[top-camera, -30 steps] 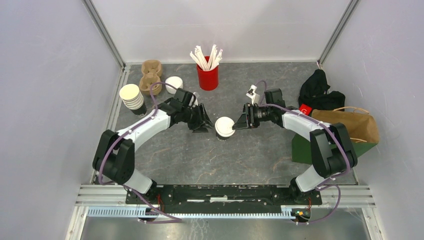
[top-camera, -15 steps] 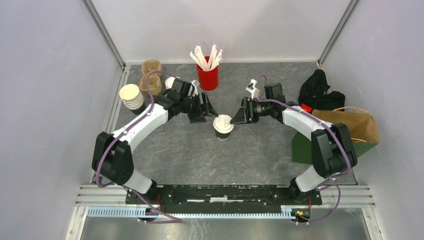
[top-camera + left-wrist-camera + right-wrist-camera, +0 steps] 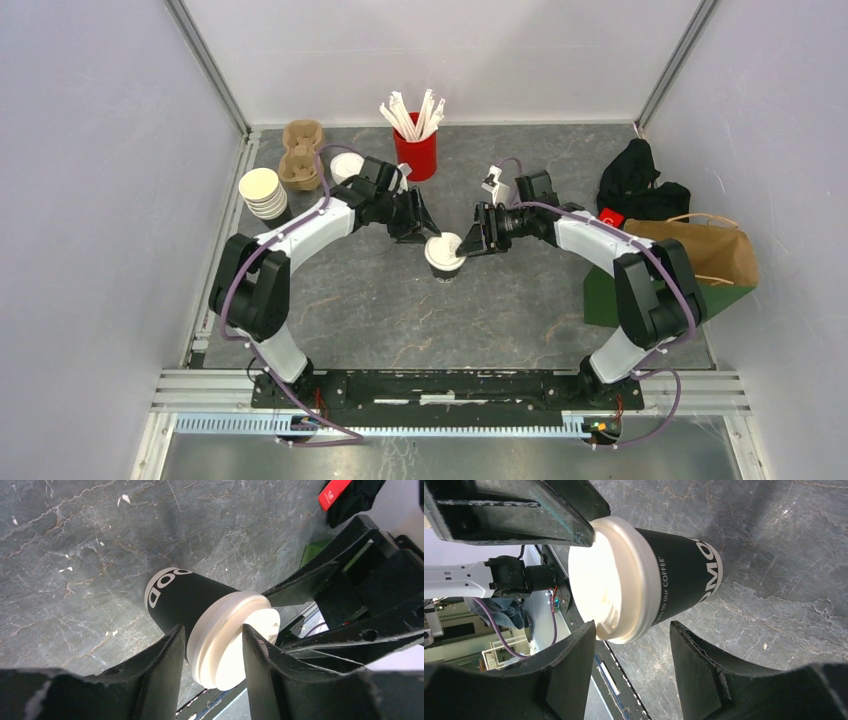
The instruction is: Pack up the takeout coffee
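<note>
One takeout coffee cup, black with a white sip lid, stands upright in the middle of the table. A second lidded cup is out of view. My left gripper is open at the cup's far-left side. In the left wrist view its fingers straddle the lid's rim. My right gripper is open at the cup's right side. In the right wrist view the cup lies just beyond the fingertips, and the lid edge is close to one finger.
A red holder with straws stands at the back. Brown cup carriers, a stack of white lids and a stack of lidless cups are at the back left. A brown paper bag and black cloth are at the right.
My left gripper has swung back and then in to the cup's lid. The right gripper has shifted slightly left, staying by the cup. The cup has edged slightly left.
</note>
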